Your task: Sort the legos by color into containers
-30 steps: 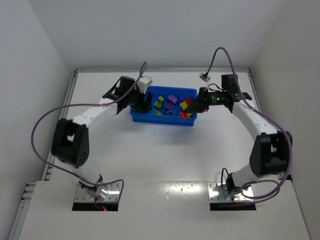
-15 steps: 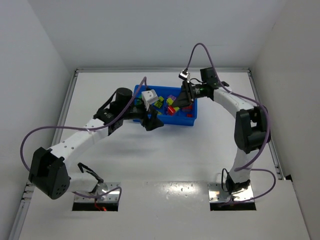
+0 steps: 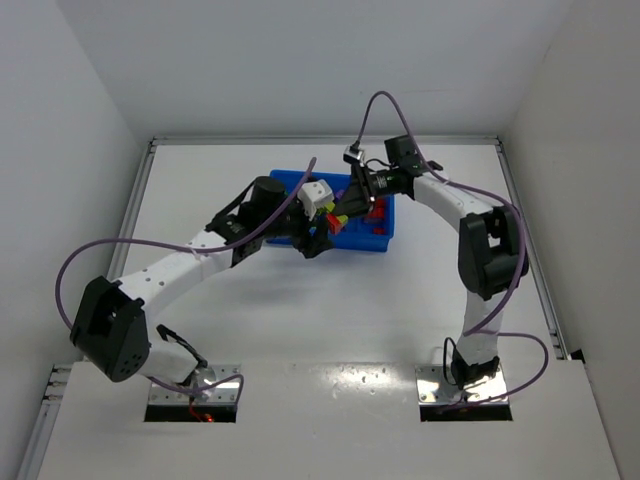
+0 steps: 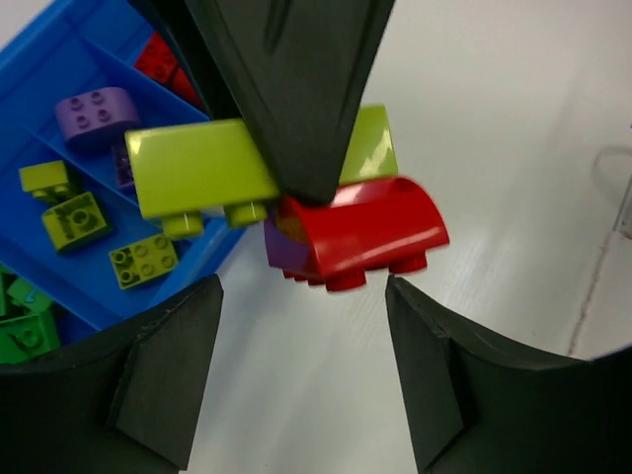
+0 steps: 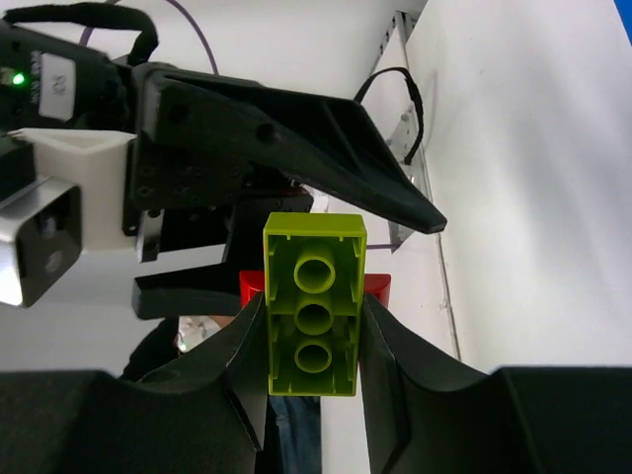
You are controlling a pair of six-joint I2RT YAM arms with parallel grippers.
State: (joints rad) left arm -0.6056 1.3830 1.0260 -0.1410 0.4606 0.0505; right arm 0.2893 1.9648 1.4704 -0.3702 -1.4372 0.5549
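Left wrist view: the right gripper (image 4: 301, 168) is clenched on a short multicolour plastic lego stack (image 4: 355, 232) made of a yellow-green brick and a red curved-top brick. It holds the stack over the white table (image 4: 513, 118), just beside the bright blue rectangular plastic tray (image 4: 59, 39). The left gripper (image 4: 304, 296) is released, with its fingers (image 4: 163, 385) spread on either side below the stack and clear of it. Tray compartments hold a loose purple brick (image 4: 96, 114), yellow-green bricks (image 4: 143, 260), green bricks (image 4: 20, 336) and a red brick (image 4: 158, 59).
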